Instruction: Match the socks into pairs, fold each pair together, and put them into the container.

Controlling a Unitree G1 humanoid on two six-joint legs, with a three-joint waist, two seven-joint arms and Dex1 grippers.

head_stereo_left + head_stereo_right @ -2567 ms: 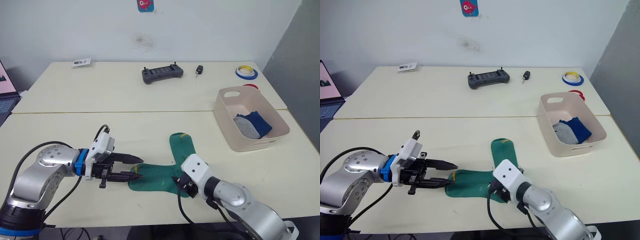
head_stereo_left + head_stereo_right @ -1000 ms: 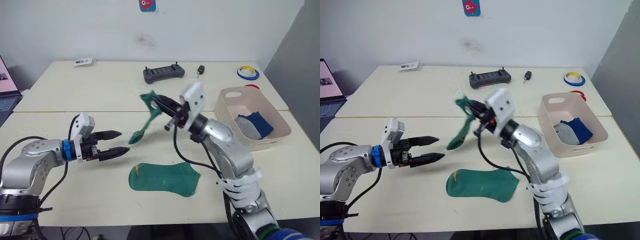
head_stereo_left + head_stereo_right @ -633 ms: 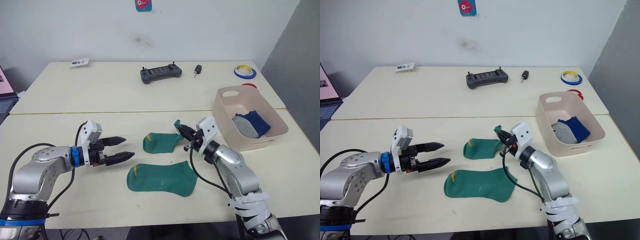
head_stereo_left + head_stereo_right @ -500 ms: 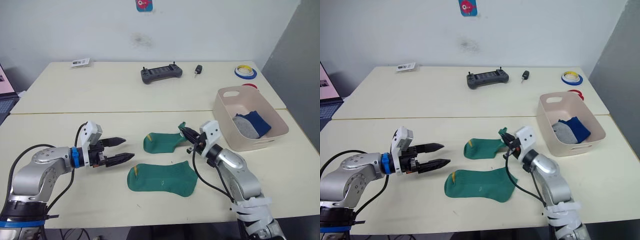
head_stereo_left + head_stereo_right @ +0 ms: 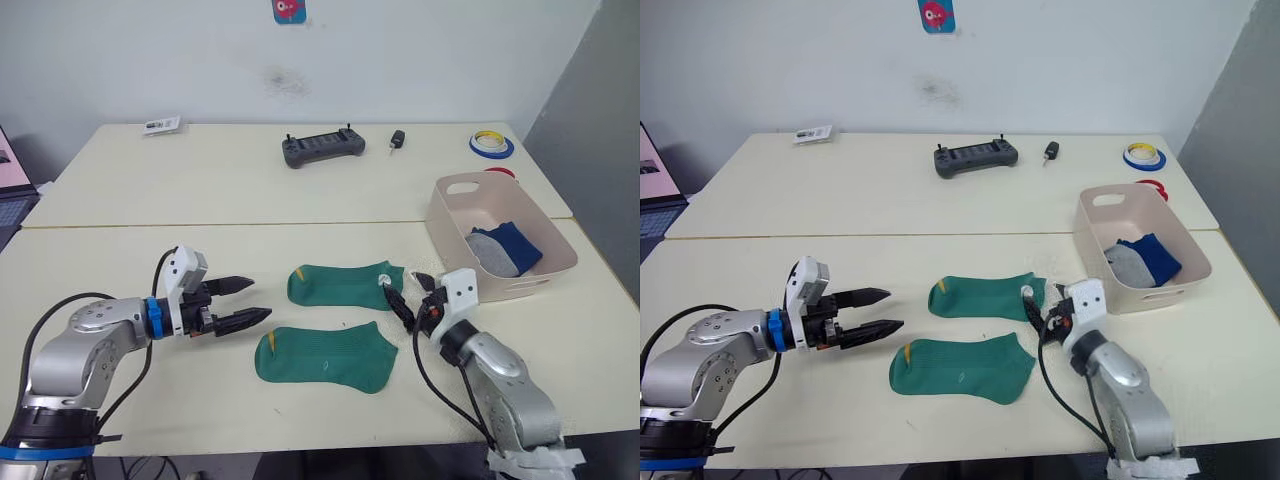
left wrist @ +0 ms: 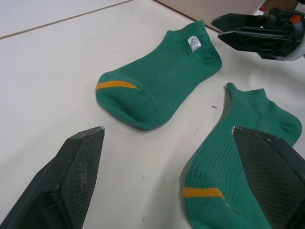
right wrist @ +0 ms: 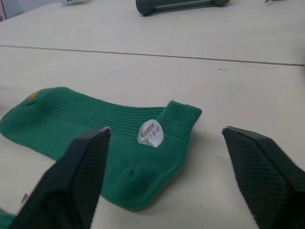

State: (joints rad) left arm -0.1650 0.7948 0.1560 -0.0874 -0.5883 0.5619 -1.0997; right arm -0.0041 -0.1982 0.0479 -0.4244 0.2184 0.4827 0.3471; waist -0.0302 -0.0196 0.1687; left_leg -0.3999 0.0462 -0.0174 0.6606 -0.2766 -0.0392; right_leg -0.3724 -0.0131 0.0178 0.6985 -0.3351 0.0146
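Both grippers stand empty with their fingers spread. The right gripper (image 5: pixel 408 303) hovers just beside the cuff of the upper green sock (image 5: pixel 345 283), which it was carrying a second ago and has now let go, so the sock lies flat on the table (image 5: pixel 230 250) where before it was still pinched and bunched at the cuff. The left gripper (image 5: pixel 247 300) has shifted and opened wider; it waits, jaws apart, near the toe ends of both socks, touching neither. The lower green sock (image 5: pixel 325 355) has stayed put, just below its mate and roughly parallel to it, apart by a thin strip of table.

That release matters: the two green socks are now side by side, toes toward the robot's left, matched but not yet stacked or folded. My judgement is that the next step is laying one over the other. The container (image 5: pixel 455 262) sits at the robot's right, well apart from the left gripper, with a grey bundle (image 5: pixel 489 250) and a blue bundle (image 5: pixel 514 245) already inside.

The right wrist view shows a small round tag (image 7: pixel 149 133) on the upper sock near its cuff, hard to read from the head views. The left wrist view shows the yellow toe stripes (image 6: pixel 114 85) on both socks and the right gripper's open fingers beyond the cuff.
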